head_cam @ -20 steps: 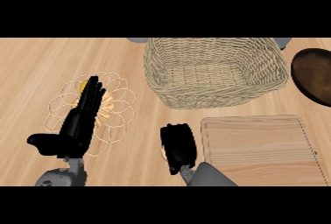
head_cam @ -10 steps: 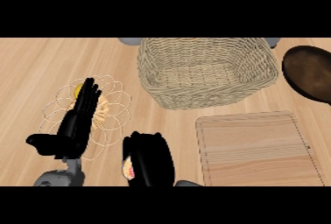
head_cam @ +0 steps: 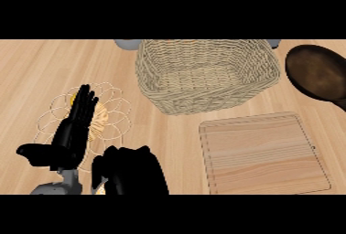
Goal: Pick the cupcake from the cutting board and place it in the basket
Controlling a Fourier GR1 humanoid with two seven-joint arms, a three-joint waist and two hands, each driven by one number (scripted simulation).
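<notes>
The wooden cutting board [head_cam: 263, 153] lies at the lower right with nothing on it. The woven basket [head_cam: 206, 73] stands at the top middle, open side up, and I see nothing inside it. My right hand [head_cam: 132, 171] is at the bottom edge, left of the board, with its fingers curled. A small pale orange bit of the cupcake [head_cam: 99, 188] peeks out at the hand's lower left, and the rest is hidden. My left hand [head_cam: 74, 130] rests open at the left, fingers straight and pointing up.
A wire rack [head_cam: 111, 114] with something orange in it lies under the left hand. A dark brown frying pan [head_cam: 317, 73] sits at the upper right. Grey objects [head_cam: 128, 43] show at the top edge behind the basket.
My right hand has moved left, away from the cutting board's left edge, to the bottom middle near the left hand. The left hand has stayed put.
</notes>
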